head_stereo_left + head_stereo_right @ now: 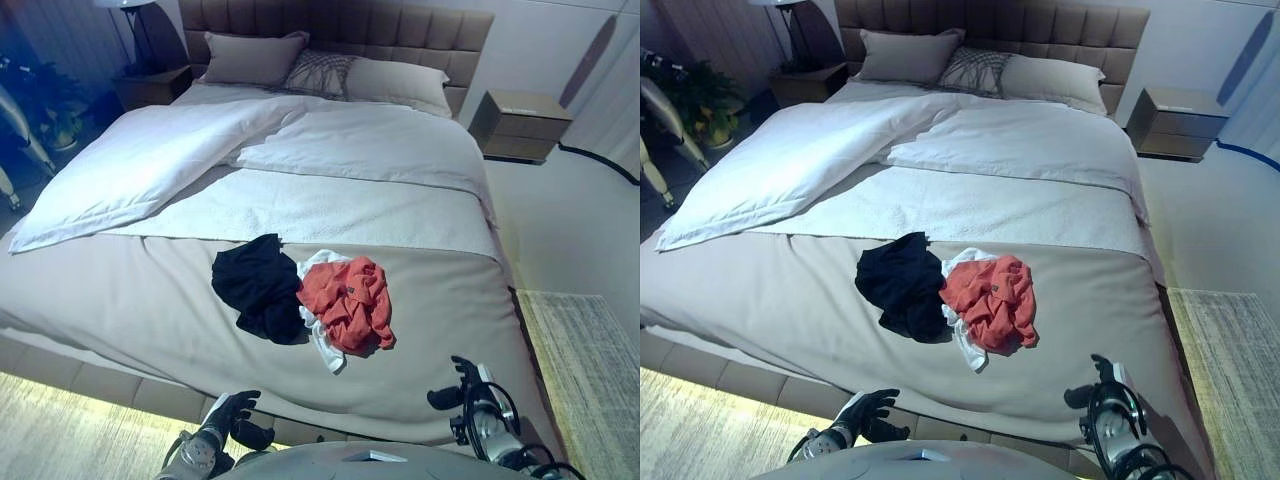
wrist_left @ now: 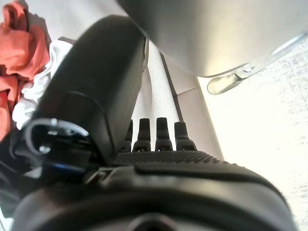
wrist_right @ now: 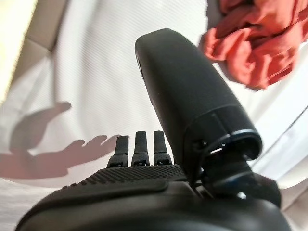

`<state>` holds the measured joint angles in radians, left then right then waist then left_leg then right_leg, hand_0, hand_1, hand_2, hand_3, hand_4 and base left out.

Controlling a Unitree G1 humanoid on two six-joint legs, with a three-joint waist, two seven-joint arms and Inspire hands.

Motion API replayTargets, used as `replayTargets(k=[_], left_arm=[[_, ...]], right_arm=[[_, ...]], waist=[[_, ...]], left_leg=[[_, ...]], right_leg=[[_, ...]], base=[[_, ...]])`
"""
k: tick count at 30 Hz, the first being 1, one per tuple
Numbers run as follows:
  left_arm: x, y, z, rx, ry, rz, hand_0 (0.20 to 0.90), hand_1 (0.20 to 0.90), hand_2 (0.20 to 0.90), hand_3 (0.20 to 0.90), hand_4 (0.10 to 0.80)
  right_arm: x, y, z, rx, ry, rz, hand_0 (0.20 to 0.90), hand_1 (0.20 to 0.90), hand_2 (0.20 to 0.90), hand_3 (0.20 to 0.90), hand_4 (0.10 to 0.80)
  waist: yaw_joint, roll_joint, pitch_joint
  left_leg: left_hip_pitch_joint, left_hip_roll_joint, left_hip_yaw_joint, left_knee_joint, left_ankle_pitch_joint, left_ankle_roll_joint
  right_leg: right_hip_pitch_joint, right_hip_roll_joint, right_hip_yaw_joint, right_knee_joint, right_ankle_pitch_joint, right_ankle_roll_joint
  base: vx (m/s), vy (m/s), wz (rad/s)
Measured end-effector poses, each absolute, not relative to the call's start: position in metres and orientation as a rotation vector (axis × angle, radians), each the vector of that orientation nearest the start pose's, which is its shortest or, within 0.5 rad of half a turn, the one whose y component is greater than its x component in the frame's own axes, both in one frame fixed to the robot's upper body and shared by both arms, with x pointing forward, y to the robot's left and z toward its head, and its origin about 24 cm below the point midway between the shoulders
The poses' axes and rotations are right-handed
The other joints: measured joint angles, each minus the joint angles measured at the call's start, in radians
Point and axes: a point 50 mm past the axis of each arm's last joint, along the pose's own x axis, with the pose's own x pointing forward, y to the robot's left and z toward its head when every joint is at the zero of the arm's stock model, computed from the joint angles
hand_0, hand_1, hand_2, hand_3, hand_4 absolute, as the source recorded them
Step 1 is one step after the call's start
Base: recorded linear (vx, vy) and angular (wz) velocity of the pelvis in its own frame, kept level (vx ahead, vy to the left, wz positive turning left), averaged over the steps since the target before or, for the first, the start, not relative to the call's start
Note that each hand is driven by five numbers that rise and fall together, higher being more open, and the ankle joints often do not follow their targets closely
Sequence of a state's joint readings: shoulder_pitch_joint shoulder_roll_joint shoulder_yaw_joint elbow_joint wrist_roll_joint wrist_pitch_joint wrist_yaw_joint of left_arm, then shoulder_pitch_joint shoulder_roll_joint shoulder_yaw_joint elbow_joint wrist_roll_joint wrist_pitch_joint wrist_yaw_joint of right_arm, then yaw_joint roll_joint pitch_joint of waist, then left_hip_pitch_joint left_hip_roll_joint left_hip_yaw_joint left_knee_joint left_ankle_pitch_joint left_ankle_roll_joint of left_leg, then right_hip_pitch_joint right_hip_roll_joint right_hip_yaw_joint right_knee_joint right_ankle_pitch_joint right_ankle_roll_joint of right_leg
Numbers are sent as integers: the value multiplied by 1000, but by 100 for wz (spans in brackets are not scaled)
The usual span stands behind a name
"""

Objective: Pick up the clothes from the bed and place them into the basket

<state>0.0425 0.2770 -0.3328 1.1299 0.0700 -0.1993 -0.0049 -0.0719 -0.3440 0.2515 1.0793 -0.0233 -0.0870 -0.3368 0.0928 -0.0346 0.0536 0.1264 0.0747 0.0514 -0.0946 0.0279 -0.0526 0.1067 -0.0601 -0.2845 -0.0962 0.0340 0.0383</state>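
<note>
A small pile of clothes lies near the foot of the bed [image 1: 130,290]: a black garment [image 1: 258,285], a red garment [image 1: 348,302] and a white garment [image 1: 322,342] between and under them. My left hand [image 1: 232,415] is low at the bed's front edge, open and empty, short of the pile. My right hand [image 1: 462,395] is over the bed's front right corner, open and empty, to the right of the red garment. The red garment shows past my right hand [image 3: 255,33] and past my left hand [image 2: 19,53] in the wrist views.
A white duvet [image 1: 150,160] is folded back across the bed's far half, with pillows [image 1: 250,58] at the headboard. Nightstands stand at the left [image 1: 150,85] and right [image 1: 518,125]. A pale rug [image 1: 585,370] lies on the floor at the right.
</note>
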Motion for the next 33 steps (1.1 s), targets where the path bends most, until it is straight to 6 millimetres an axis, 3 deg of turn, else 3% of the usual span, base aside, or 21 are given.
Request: replayTargets(k=[5,10,16,23,27,32,33], left_arm=[[116,227,-148,493,975,-214,900,900,900,900,800],[153,246,-132,526,907,-143,900,900,900,900,800],[159,261,-124,548,880,-111,900,900,900,900,800],[162,257,-123,548,874,-143,900,900,900,900,800],[176,255,-117,526,823,-132,900,900,900,900,800],[188,250,-110,497,765,-129,900,900,900,900,800],[190,249,-109,494,755,-133,900,900,900,900,800]], right_arm=[[194,-267,-105,-636,778,-184,900,900,900,900,800],[273,-281,-46,-639,580,-259,900,900,900,900,800],[320,-288,10,-598,403,-304,900,900,900,900,800],[351,-286,53,-548,298,-285,900,900,900,900,800],[355,-288,59,-550,316,-300,900,900,900,900,800],[361,-293,66,-557,397,-332,900,900,900,900,800],[362,-294,69,-557,416,-345,841,841,841,831,731]], waist=[[32,1,22],[71,33,141],[153,54,267],[189,66,360],[206,72,374],[218,86,383],[219,90,384]], left_leg=[[-78,-9,-40,5,24,-8],[-215,-14,-91,45,59,-13],[-288,-15,-141,93,63,-24],[-367,-29,-167,164,59,-34],[-408,-46,-174,196,51,-43],[-460,-67,-175,248,45,-35],[-468,-72,-177,254,43,-34]], right_leg=[[-58,-7,-37,5,6,3],[-154,-8,-78,6,44,0],[-182,0,-122,11,43,0],[-228,-24,-160,55,41,-3],[-284,-53,-163,137,6,-3],[-365,-104,-164,272,-46,-4],[-378,-108,-163,290,-52,-2]], base=[[-135,-48,23],[-126,-74,28],[-7,-25,24],[28,-8,15],[84,7,7],[-11,49,6],[-2,-8,7]])
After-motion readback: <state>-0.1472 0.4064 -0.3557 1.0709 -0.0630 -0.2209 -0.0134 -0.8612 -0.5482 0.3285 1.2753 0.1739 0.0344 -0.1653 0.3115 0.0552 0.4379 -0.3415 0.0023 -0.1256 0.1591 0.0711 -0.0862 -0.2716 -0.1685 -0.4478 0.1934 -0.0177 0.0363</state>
